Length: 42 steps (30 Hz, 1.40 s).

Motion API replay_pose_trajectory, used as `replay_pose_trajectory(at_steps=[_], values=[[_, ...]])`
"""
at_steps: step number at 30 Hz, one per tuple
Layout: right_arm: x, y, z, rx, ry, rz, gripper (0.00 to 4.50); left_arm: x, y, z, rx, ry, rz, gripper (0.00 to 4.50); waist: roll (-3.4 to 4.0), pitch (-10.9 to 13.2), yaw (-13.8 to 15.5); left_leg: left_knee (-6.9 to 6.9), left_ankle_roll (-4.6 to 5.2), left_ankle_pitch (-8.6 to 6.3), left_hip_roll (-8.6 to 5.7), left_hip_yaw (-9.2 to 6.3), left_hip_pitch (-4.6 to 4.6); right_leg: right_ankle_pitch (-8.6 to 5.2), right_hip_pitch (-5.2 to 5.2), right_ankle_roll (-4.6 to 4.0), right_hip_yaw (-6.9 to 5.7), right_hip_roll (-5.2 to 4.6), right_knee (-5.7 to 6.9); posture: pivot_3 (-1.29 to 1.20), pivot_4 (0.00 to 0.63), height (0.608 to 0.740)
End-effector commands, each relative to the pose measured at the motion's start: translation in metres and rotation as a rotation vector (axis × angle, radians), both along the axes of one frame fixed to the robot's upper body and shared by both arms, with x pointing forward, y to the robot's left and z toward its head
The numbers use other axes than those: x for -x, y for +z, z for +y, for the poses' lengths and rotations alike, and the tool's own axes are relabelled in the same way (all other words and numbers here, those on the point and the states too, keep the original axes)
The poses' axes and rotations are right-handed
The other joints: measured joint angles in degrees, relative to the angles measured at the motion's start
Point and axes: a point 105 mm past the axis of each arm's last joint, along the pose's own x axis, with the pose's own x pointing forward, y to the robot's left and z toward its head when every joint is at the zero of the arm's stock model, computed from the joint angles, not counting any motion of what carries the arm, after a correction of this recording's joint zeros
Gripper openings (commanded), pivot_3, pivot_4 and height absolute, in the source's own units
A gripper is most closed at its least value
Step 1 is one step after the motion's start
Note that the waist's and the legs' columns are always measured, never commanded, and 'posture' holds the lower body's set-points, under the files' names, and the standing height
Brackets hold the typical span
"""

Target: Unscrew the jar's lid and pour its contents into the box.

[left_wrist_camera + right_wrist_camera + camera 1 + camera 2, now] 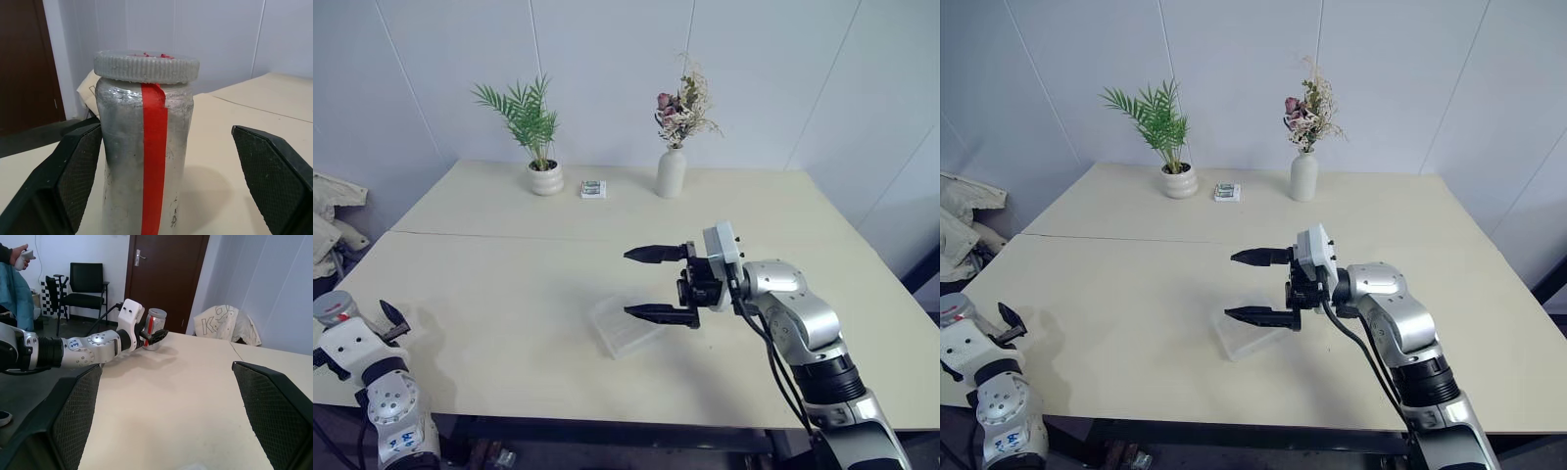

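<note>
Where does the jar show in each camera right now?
Left eye view: jar at the far left edge, by the left gripper.
Right eye view: at the left edge.
Left wrist view: centre, between the open fingers.
Right wrist view: upper middle, at the table's corner.
Shared landmark: its red tape strip.

One jar carries one lid. One clear box lies on the one table. There are one potted plant, one vase of flowers, one small packet and two grippers: left, right.
</note>
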Motion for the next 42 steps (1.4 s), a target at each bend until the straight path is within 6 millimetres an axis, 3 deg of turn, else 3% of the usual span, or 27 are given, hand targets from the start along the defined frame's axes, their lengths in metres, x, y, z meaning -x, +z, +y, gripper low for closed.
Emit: replay_pose_trajectory(at_steps=[1, 12, 28, 32, 37, 42], values=[[0.005, 0.014, -0.005, -0.027, 0.003, -0.043, 4.5, 0.01, 0.018, 0.01, -0.07, 0.052, -0.025, 4.46, 0.0, 0.0, 0.0, 0.0, 0.0, 0.0, 0.0, 0.0, 0.0, 0.0, 0.0, 0.0, 0.0, 0.0, 0.01, 0.0, 0.15, 0.74], [0.006, 0.013, -0.008, -0.029, -0.016, -0.034, 4.5, 0.018, 0.023, 0.034, -0.085, 0.099, 0.008, 4.46, 0.0, 0.0, 0.0, 0.0, 0.0, 0.0, 0.0, 0.0, 0.0, 0.0, 0.0, 0.0, 0.0, -0.01, 0.01, 0.0, 0.15, 0.74], [0.009, 0.013, -0.011, -0.018, -0.031, -0.033, 4.5, 0.004, 0.013, 0.029, -0.025, 0.071, 0.005, 4.46, 0.0, 0.0, 0.0, -0.01, -0.01, 0.0, 0.0, 0.0, 0.0, 0.0, 0.0, 0.0, 0.0, -0.01, 0.01, 0.0, 0.15, 0.74], [0.01, 0.013, -0.011, -0.019, -0.03, -0.033, 4.5, 0.004, 0.01, 0.029, -0.005, 0.076, 0.006, 3.64, 0.0, 0.0, 0.0, -0.01, -0.01, 0.01, 0.01, 0.0, 0.01, 0.0, 0.0, 0.0, 0.0, -0.01, 0.02, 0.0, 0.15, 0.74], [0.01, 0.013, -0.01, -0.018, -0.031, -0.028, 4.5, 0.003, 0.009, 0.029, 0.001, 0.076, 0.008, 2.15, 0.0, 0.0, 0.0, -0.01, -0.01, 0.01, 0.01, 0.0, 0.0, 0.0, 0.0, 0.0, 0.0, -0.01, 0.01, 0.0, 0.15, 0.74], [0.011, 0.011, -0.01, -0.017, -0.031, -0.021, 4.5, 0.003, 0.01, 0.027, 0.004, 0.069, 0.001, 2.11, 0.0, 0.0, 0.0, -0.01, -0.01, 0.01, 0.01, 0.0, 0.01, 0.0, 0.0, 0.0, 0.0, -0.01, 0.02, 0.0, 0.15, 0.74]])
